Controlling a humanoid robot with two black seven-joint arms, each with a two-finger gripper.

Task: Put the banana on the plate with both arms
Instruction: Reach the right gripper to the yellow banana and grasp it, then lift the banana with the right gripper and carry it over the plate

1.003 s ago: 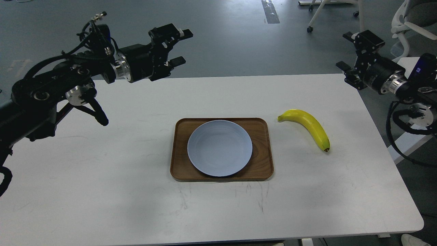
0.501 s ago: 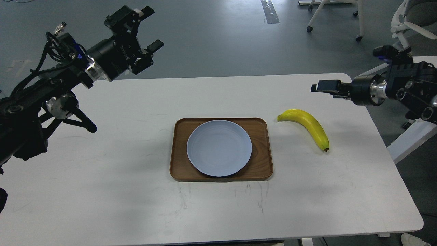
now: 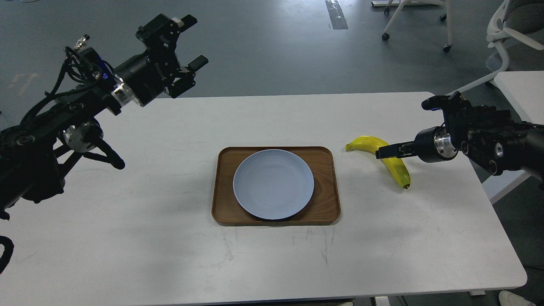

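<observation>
The yellow banana (image 3: 398,170) lies on the white table (image 3: 127,238), right of the tray, stem end pointing left. The pale blue-grey plate (image 3: 273,183) sits empty on the brown wooden tray (image 3: 328,212) at the table's middle. My right gripper (image 3: 383,152) reaches in from the right and crosses in front of the banana's middle. It is seen edge-on as one thin dark bar, so I cannot tell whether its fingers are apart or touch the banana. My left gripper (image 3: 194,41) is open and empty, high above the table's far left edge.
A second white table (image 3: 525,85) stands to the right, behind my right arm. Office chairs on castors (image 3: 425,17) stand on the grey floor beyond the table.
My right arm has swung down and to the left, from above the table's right back corner to the banana. My left arm pulled back to the left, then shifted slightly right, still open.
</observation>
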